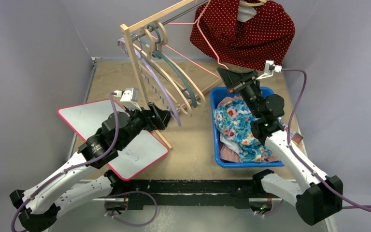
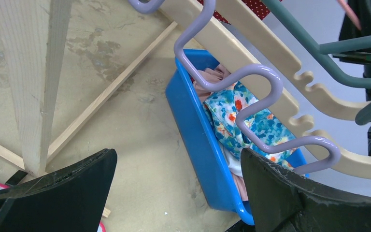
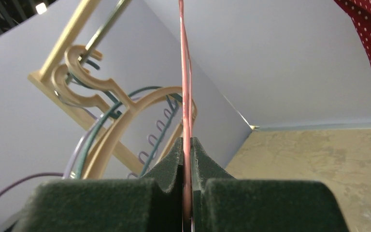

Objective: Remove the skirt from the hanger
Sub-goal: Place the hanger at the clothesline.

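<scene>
While right gripper (image 3: 187, 147) pinches pink hanger (image 3: 186, 72) wire between closed pads, red dotted skirt (image 1: 251, 31) hangs just above and beyond jaws. Wire runs from jaws up toward skirt. Left gripper (image 1: 163, 118) open, empty, beside rack (image 1: 134, 53); right arm nearer.

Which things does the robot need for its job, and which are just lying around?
Needed: red dotted skirt, pink hanger, right gripper pinching that hanger.
Lying about: blue bin of clothes, whiteboard, empty hangers, wooden rack.
</scene>
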Motion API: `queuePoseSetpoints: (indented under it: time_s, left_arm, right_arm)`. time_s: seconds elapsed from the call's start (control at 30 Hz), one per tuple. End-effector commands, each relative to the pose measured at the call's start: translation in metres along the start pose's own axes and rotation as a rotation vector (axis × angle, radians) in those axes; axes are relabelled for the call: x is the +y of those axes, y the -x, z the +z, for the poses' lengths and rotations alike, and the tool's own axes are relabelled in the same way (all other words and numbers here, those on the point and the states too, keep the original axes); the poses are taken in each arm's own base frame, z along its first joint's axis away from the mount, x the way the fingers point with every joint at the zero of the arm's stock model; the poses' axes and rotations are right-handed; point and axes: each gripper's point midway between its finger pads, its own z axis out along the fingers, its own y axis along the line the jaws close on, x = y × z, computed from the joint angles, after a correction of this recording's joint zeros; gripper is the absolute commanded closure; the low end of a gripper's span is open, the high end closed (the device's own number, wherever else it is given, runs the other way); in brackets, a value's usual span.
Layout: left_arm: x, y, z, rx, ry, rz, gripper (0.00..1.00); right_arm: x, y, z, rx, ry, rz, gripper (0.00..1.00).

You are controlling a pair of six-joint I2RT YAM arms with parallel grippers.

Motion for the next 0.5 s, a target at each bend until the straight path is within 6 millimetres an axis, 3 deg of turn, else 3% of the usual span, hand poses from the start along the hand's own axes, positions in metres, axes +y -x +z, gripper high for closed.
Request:
queuePoseSetpoints:
  time_s: [0.0,0.47]
  left_arm:
    - [-0.012,0.018,-0.002,-0.052,-0.034,-0.028,0.00]
    - [-0.011,0.016,0.003,-0.047,-0.023,-0.022,0.00]
  right_arm:
    - [0.003,-0.015,-0.004,0.056,0.077,-0.063,1.00]
    - [0.026,-0.036,-0.015,0.189,0.244,-0.270,1.00]
